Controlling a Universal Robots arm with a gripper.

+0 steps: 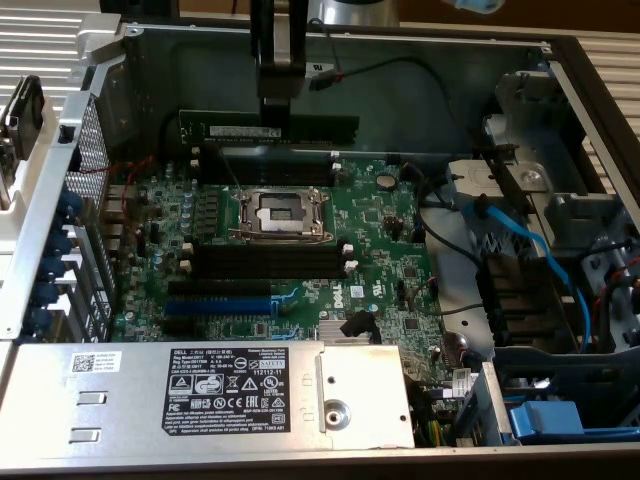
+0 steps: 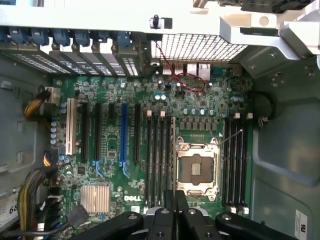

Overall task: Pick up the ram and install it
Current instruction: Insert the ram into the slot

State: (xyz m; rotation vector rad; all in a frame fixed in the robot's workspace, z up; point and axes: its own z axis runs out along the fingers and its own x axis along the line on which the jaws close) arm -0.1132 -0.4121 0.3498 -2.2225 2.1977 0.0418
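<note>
Within the open grey metal computer case [image 1: 560,60], above the green motherboard [image 1: 385,235], the long dark green ram stick [image 1: 230,128] hung near the black slots [image 1: 270,165], pinched in the black end effector [image 1: 280,98]. Any tilt could jam it against a slot's edge.

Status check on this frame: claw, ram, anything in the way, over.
Claw shut on the ram, stick held level. Ram above the black slots, not yet seated. Thin wire lies beyond those slots.
</note>
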